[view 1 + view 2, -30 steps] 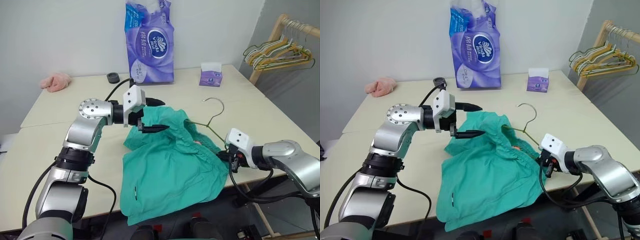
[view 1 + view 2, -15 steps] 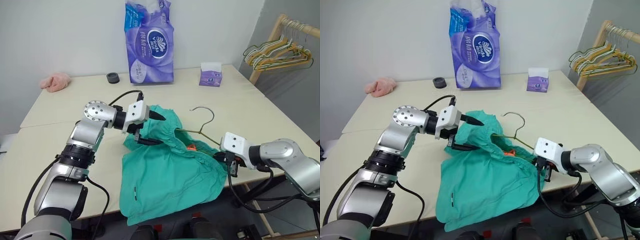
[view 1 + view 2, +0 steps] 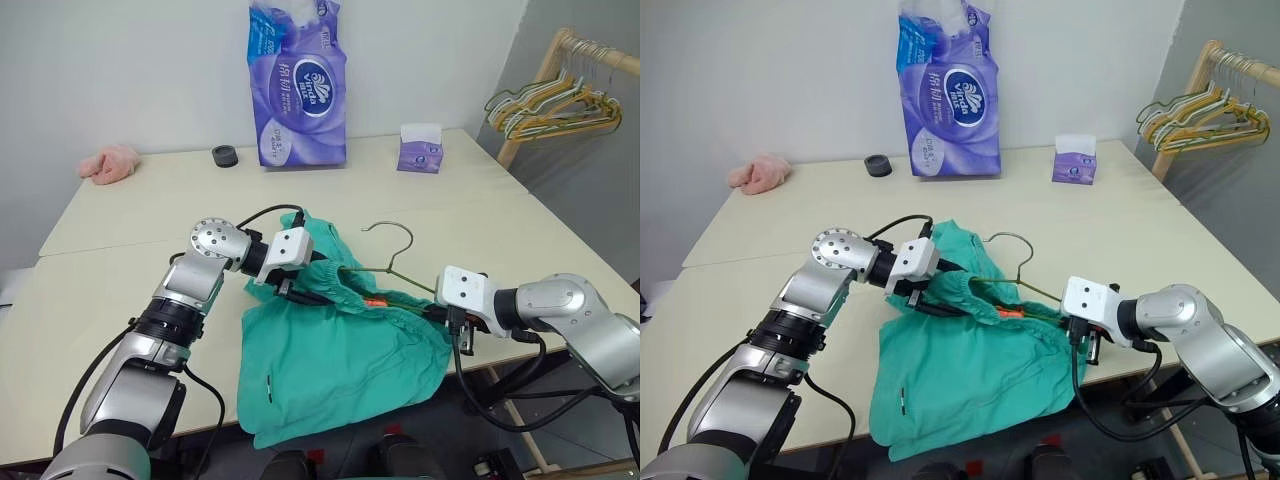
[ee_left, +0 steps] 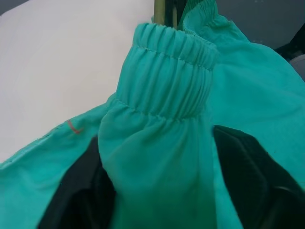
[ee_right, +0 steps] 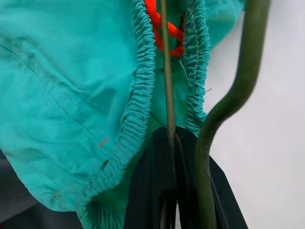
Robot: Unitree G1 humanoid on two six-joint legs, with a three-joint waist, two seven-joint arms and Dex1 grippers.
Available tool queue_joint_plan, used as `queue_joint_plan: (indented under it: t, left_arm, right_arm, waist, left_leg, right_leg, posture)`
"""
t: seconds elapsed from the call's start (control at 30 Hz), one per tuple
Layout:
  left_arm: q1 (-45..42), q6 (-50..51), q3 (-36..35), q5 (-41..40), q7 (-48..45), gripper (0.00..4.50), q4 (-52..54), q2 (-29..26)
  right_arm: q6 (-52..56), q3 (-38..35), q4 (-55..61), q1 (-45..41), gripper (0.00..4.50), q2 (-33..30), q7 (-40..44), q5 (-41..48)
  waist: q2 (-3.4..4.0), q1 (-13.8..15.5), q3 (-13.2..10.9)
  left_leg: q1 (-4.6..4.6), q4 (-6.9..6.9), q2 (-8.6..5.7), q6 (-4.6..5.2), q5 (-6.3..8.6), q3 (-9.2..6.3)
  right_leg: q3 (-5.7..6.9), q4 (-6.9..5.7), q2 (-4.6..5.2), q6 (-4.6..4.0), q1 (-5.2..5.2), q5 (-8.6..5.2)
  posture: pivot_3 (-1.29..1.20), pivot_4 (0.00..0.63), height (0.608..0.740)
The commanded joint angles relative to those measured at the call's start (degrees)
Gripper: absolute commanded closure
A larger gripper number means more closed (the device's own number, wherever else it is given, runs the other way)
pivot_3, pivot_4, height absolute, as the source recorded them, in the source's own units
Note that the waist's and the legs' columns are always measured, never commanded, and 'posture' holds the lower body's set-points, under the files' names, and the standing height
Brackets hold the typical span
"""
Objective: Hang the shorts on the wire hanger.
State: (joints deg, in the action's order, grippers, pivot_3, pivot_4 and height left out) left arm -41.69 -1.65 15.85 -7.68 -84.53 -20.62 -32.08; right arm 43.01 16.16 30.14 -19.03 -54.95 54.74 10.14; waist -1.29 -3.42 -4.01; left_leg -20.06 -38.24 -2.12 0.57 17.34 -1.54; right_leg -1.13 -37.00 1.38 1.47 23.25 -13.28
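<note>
The teal-green shorts (image 3: 340, 360) lie at the table's front, one leg drooping over the edge. The olive-green wire hanger (image 3: 387, 223) has its hook above the cloth, and its wire runs into the gathered waistband (image 5: 138, 95). My right gripper (image 3: 447, 322) is shut on the hanger's thin wire (image 5: 165, 71) at the shorts' right corner. My left gripper (image 3: 305, 290) is at the waistband's left end. Its black fingers (image 4: 76, 191) are closing on either side of a fold of waistband (image 4: 171, 71).
A tall purple tissue pack (image 3: 298, 85), a small purple tissue box (image 3: 421, 150), a black roll (image 3: 225, 155) and a pink cloth (image 3: 110, 163) sit along the far side of the table (image 3: 150, 215). A wooden rack with green and yellow hangers (image 3: 555, 100) stands at the right.
My left gripper has come down from above the shorts onto the waistband, and its fingers have closed in on the cloth. The hanger's hook has swung left.
</note>
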Motion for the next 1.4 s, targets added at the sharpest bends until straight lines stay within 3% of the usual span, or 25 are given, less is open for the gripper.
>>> queue_joint_plan:
  t: [0.03,0.23,0.57,0.7,1.07,1.4]
  left_arm:
    - [0.21,-0.30,0.56,-0.39,-0.32,2.64,1.23,0.96]
    - [1.15,0.23,0.57,-0.42,0.28,4.48,2.16,1.48]
    - [1.99,1.00,0.38,-0.32,0.70,4.48,3.49,1.30]
    - [2.36,1.52,0.34,-0.38,0.90,4.50,4.27,1.14]
    - [3.22,2.27,0.27,-0.21,1.23,4.50,5.29,1.20]
    - [3.05,2.28,0.19,-0.45,1.73,4.50,4.72,1.77]
  right_arm:
    - [-1.19,-0.62,2.86,-2.22,4.50,0.98,0.28,0.25]
    - [-2.14,-0.63,2.76,-2.53,4.50,1.19,0.88,0.17]
    - [-4.54,-0.46,2.00,-2.81,4.50,1.45,2.14,-1.48]
    - [-6.62,-0.70,1.58,-2.95,3.60,0.34,3.58,-2.15]
    - [-10.68,-11.99,-1.84,4.22,0.01,-11.74,9.15,-1.03]
    - [-8.60,-30.91,-2.72,17.24,0.01,-14.07,8.87,1.01]
  waist:
    - [0.00,0.00,0.00]
    - [0.00,0.02,0.00]
    - [0.00,0.14,0.01]
    - [0.00,0.15,0.02]
    - [0.02,0.58,0.04]
    - [0.03,0.43,0.05]
  left_leg:
    - [0.00,0.00,0.00,0.00,0.00,0.00]
    - [0.00,-0.01,0.00,0.00,0.00,-0.01]
    - [-0.02,-0.04,0.00,0.00,0.00,-0.01]
    - [-0.01,-0.05,0.00,0.00,0.00,-0.01]
    - [-0.29,-0.55,0.01,0.10,0.11,-0.17]
    - [-0.34,-0.61,0.01,0.14,0.14,-0.13]
  right_leg:
    - [0.00,0.00,0.00,0.00,0.00,0.00]
    - [0.00,-0.01,0.00,-0.01,0.00,0.00]
    - [0.01,-0.02,0.01,-0.01,0.00,0.01]
    - [0.00,-0.04,0.01,-0.02,0.00,0.01]
    - [0.15,-0.07,0.02,0.01,-0.01,0.03]
    - [0.12,-0.06,0.01,0.04,-0.02,0.04]
  posture:
    - [-0.15,0.040,0.740]
    - [-0.15,0.035,0.740]
    - [-0.12,0.024,0.740]
    - [-0.11,0.024,0.740]
    - [-0.13,0.022,0.740]
    - [-0.17,0.033,0.740]
